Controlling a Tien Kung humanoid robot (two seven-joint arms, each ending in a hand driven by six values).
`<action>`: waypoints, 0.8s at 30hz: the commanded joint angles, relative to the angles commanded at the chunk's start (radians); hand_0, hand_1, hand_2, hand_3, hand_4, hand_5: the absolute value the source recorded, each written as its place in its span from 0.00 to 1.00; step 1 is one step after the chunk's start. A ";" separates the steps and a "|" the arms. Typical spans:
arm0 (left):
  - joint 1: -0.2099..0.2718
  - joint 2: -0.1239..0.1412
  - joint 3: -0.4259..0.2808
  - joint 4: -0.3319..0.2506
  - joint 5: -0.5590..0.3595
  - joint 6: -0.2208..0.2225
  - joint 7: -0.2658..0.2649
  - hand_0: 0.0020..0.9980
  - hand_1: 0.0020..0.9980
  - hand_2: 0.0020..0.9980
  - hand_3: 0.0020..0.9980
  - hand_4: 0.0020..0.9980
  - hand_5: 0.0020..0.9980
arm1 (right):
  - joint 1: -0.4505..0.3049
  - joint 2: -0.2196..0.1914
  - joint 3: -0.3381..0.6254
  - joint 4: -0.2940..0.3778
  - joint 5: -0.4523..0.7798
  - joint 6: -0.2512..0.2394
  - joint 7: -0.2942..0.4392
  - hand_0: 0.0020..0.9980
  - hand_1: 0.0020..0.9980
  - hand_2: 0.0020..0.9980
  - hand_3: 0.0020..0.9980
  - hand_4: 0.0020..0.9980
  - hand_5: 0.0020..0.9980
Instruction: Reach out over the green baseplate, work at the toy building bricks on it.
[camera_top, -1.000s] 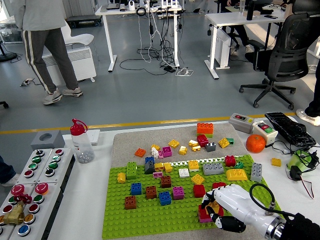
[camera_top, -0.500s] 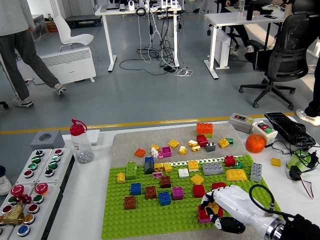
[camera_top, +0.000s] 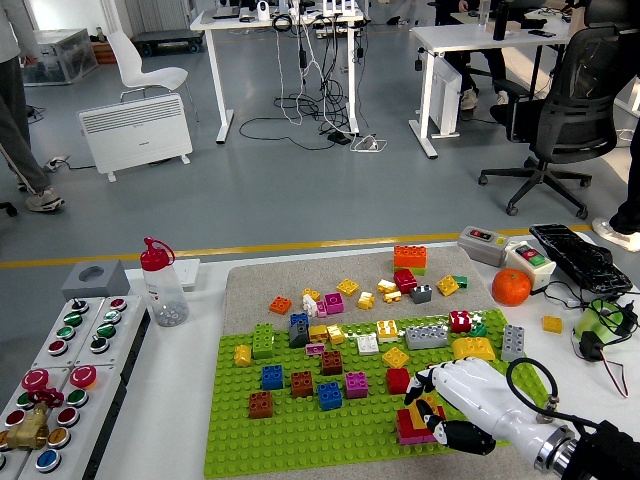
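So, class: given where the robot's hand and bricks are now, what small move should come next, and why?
Probably lift up and away. The right hand is curled over a small stack of red, yellow and pink bricks on the green baseplate and already rising, so drawing away looks like the likely step.

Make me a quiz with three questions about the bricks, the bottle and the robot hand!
1. Where is the bottle?
A. Left of the green baseplate
B. On the baseplate
C. Beside the orange

2. What colour is the bottle's cap?
A. Blue
B. Red
C. Yellow

3. What is the right hand doing?
A. Resting off the table
B. Holding the bottle
C. Curled over the red and yellow brick stack

Answers:
1. A, it stands on the white table left of the plate.
2. B, the top is red.
3. C, the black fingers bend around the stack at the plate's near right.
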 joint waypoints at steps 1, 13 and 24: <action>0.000 0.000 0.000 0.000 0.000 0.000 0.000 0.66 0.61 0.56 0.44 0.24 1.00 | -0.001 0.000 0.006 0.001 -0.001 -0.003 0.001 0.48 0.59 0.59 0.56 0.33 0.16; -0.006 0.001 0.002 0.000 -0.004 0.000 -0.002 0.66 0.61 0.56 0.44 0.24 1.00 | -0.044 -0.006 0.138 -0.041 -0.042 -0.031 -0.049 0.58 0.63 0.64 0.61 0.34 0.15; -0.008 0.002 0.002 0.000 -0.002 -0.001 -0.001 0.66 0.61 0.56 0.44 0.24 1.00 | -0.141 -0.017 0.287 -0.082 -0.031 -0.021 -0.059 0.77 0.75 0.78 0.81 0.58 0.30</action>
